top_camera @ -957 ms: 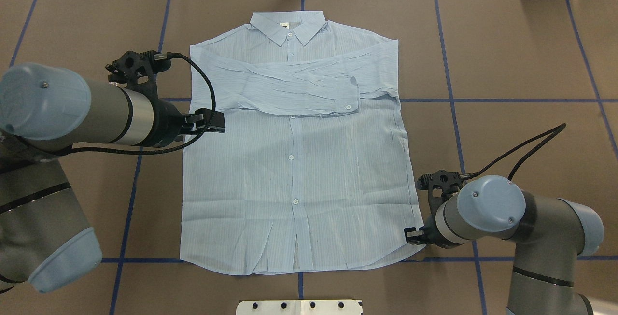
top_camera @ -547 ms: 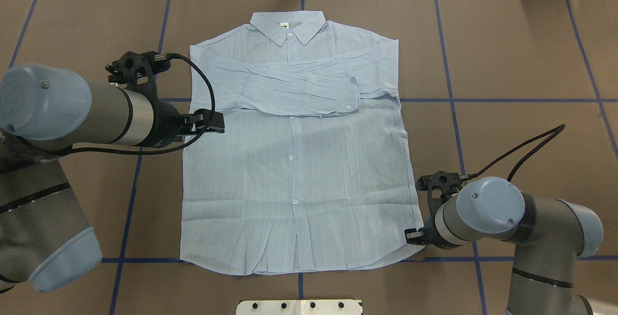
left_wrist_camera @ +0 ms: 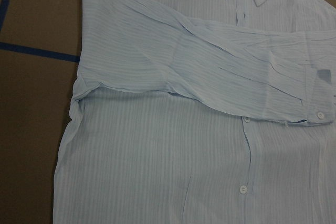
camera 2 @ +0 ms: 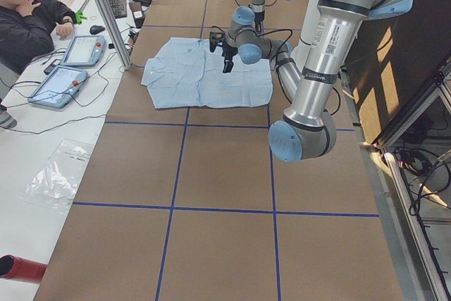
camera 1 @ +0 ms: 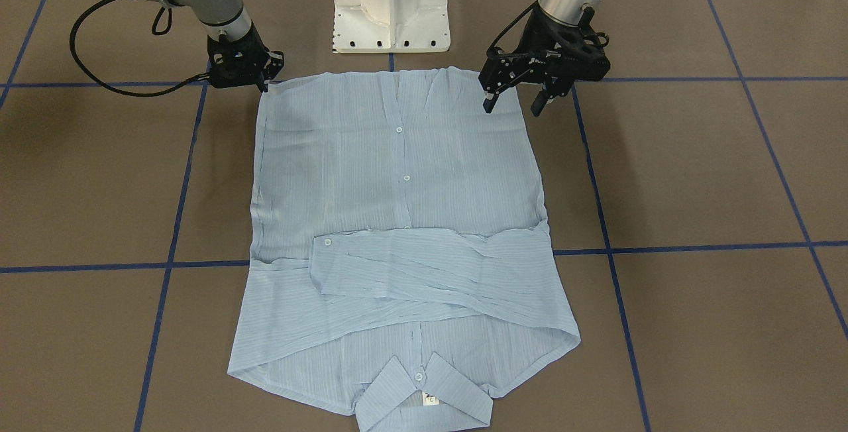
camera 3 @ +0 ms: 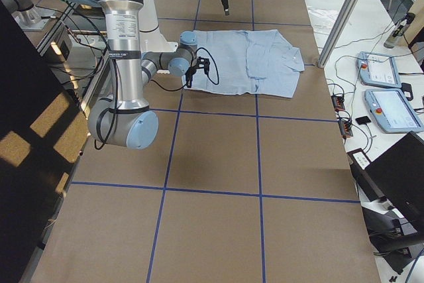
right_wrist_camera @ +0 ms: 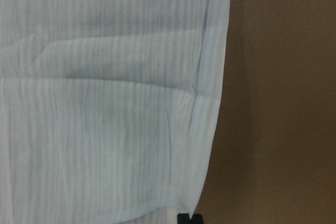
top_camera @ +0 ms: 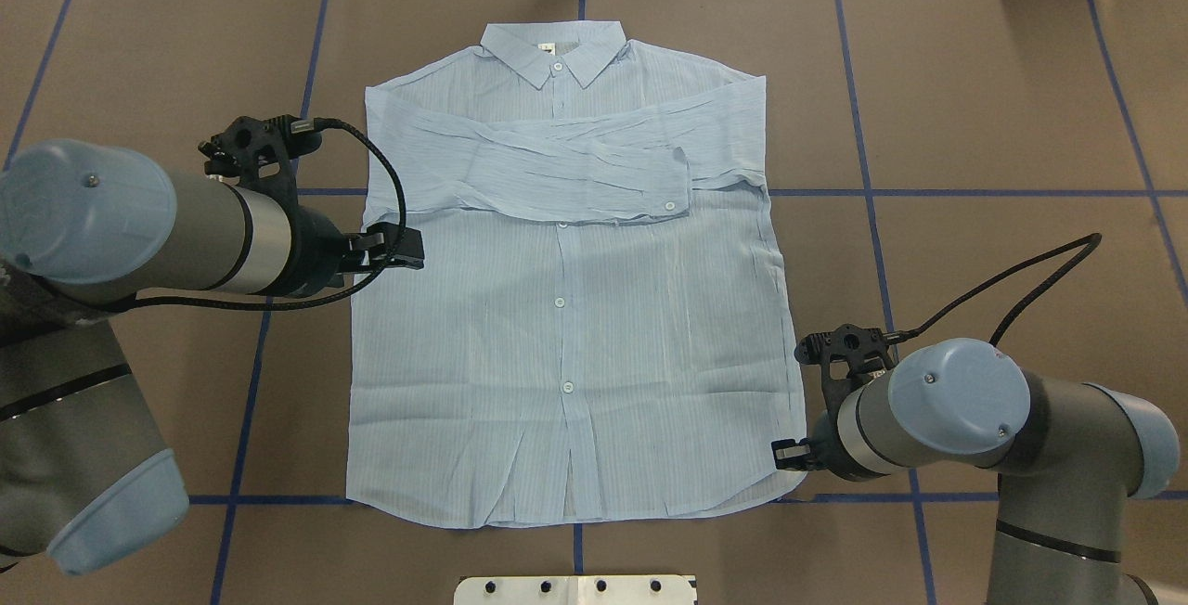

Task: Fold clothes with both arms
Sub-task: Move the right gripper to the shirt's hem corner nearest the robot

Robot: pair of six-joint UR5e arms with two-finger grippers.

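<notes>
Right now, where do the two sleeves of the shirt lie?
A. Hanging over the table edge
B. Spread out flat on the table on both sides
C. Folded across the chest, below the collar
C: the overhead view shows both sleeves crossing the chest of the shirt just below the collar.

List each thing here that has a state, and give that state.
shirt: spread flat, front up, buttoned, sleeves folded across the chest.
left claw: open, empty, over the shirt's side edge.
right claw: at the shirt's hem corner; shut.
</notes>
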